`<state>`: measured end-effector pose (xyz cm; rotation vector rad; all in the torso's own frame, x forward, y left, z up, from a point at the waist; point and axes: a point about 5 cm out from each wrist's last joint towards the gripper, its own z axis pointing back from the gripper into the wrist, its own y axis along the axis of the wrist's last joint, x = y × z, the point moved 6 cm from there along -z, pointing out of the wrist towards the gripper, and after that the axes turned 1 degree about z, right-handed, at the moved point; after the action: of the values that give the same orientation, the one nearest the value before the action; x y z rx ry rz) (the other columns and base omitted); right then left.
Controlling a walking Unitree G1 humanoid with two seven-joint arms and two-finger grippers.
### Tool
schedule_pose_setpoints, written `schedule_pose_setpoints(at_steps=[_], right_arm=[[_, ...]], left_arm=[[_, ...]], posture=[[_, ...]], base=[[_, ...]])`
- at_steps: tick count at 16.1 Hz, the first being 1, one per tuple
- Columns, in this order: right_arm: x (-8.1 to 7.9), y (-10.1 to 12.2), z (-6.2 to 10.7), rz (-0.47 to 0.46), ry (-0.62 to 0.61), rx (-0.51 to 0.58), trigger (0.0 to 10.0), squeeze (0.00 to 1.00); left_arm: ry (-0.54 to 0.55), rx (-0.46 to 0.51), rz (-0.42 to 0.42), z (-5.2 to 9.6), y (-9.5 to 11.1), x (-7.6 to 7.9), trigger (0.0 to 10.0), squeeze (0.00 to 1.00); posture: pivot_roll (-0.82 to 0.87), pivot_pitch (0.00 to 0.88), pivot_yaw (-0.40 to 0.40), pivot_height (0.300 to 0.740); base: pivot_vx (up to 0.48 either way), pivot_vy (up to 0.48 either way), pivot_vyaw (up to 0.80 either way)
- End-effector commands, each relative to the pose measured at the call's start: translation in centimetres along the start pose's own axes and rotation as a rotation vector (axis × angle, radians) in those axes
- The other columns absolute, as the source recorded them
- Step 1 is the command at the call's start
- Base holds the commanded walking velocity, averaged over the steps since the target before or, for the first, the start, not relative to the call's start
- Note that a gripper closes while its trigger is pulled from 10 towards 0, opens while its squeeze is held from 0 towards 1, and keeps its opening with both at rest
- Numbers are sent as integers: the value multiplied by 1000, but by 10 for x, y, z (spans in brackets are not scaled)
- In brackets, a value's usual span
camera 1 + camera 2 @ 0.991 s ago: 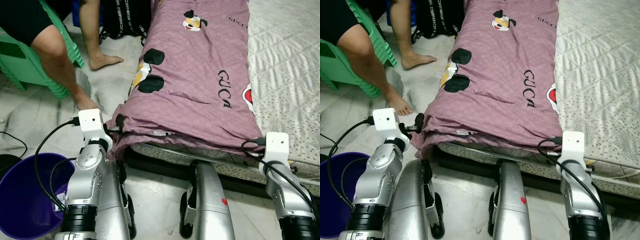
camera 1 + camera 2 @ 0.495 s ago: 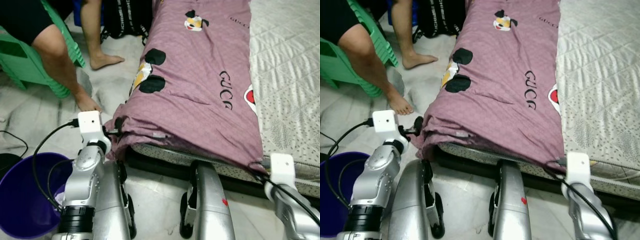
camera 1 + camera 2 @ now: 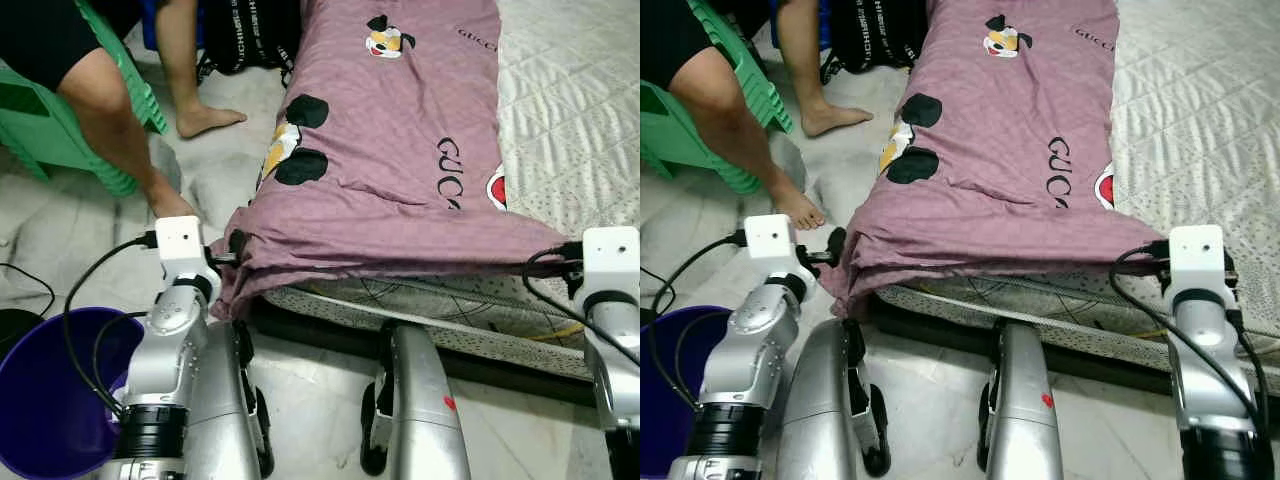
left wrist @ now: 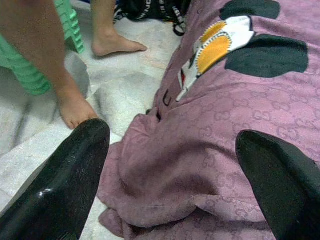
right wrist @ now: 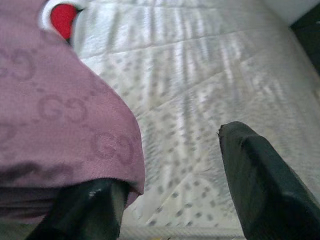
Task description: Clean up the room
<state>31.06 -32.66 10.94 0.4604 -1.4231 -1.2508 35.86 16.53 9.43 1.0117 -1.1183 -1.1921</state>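
Fingers of both grippers stood apart, w/ no fabric pinched between them as far as the wrist views showed. Left gripper (image 4: 172, 175) had its two black fingers spread wide; the bunched near corner of the purple blanket (image 3: 390, 170) lay between and just beyond the tips. Right gripper (image 5: 175, 200) was also spread: one finger (image 5: 92, 210) sat under the blanket's other near corner, edge draped over that fingertip, while the second finger stood well clear over the bare mattress (image 3: 570, 110). Blanket itself lay lengthwise on the bed, folded into a long strip, near end hanging slightly over the mattress edge just ahead of both sets of fingertips. Progress, as a judgement: blanket appeared partly folded but not compact; near edge rumpled at the left fingers, so squaring, further folding or stowing prob. remained. Purple bucket (image 3: 50, 390) sat on the floor behind and beside the left arm, contents not visible. Beyond the left fingertips a person's bare feet (image 4: 75, 107) rested on the floor by a green plastic stool (image 3: 60, 130); keep clearance. Writing: "GUCCI" read on the blanket print twice, plus a repeated GG monogram in the weave; cartoon mouse motifs. White lettering on the black bag (image 3: 250, 40) was too small to read.
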Motion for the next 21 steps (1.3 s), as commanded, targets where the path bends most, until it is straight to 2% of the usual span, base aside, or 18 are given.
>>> schedule_pose_setpoints(at_steps=[1,2,3,4,5,6,8,9,10,11,12,14,15,16,17,18,20,21], right_arm=[[-23,-13,15,-24,116,-19,10000,1000],[-39,-30,29,-37,204,-45,10000,1000],[-55,-59,57,8,320,-67,10000,1000],[-55,-90,82,51,378,-108,10000,1000],[-50,-105,92,99,398,-123,10000,1000],[-31,-133,102,151,355,-193,10000,1000],[-9,-138,94,168,265,-214,10000,1000],[8,-120,74,139,167,-162,10000,1000],[14,-86,53,87,102,-46,10000,1000],[4,-5,22,-40,74,184,10000,1000],[-14,56,16,-115,107,340,10000,1000],[-54,104,12,-225,211,435,10000,1000],[-77,111,9,-276,272,420,10000,1000],[-113,111,3,-307,361,358,10000,1000],[-141,97,-1,-328,438,251,10000,1000],[-175,70,-1,-322,512,72,10000,1000],[-194,30,5,-414,547,-157,10000,1000],[-196,20,7,-429,550,-209,10000,1000]], left_arm=[[3,-24,-8,1,-7,-3,10000,0],[4,-26,-8,2,-8,-4,10000,0],[2,-29,-7,2,-10,-3,10000,0],[-3,-36,-5,2,-12,-1,10000,0],[-7,-39,-5,2,-13,1,10000,0],[-15,-40,-4,1,-13,4,10000,0],[-19,-36,-5,-1,-11,5,10000,0],[-19,-31,-6,-2,-10,4,10000,0],[-18,-27,-5,-3,-9,4,10000,0],[-19,-25,-4,-3,-9,4,10000,0],[-21,-22,-1,-3,-8,6,10000,0],[-21,-13,8,-3,-6,9,10000,0],[-19,-9,13,-3,-5,9,10000,0],[-18,0,24,-3,-4,10,10000,0],[-17,1,25,-3,-3,10,10000,0],[-11,4,25,-3,-2,8,10000,0],[0,9,25,-3,-1,6,10000,0],[2,9,25,-3,-1,5,10000,0]], posture=[[11,180,-19,536],[9,177,-23,536],[3,176,-28,536],[3,176,-28,536],[-8,175,-27,536],[-9,174,-27,536],[-18,175,-21,536],[-22,178,-16,536],[-26,177,-13,536],[-25,175,-10,536],[-20,169,-9,536],[-2,166,-13,536],[-2,166,-13,536],[19,164,-18,536],[22,165,-21,536],[29,162,-23,536],[43,159,-29,536],[41,157,-31,536]], base=[[0,0,0],[0,0,0],[0,0,0],[0,0,0],[0,0,0],[0,0,0],[0,0,0],[0,0,0],[0,0,0],[0,0,0],[0,0,0],[0,0,0],[0,0,0],[0,0,0],[0,0,0],[0,0,0],[0,0,0],[0,0,0]])
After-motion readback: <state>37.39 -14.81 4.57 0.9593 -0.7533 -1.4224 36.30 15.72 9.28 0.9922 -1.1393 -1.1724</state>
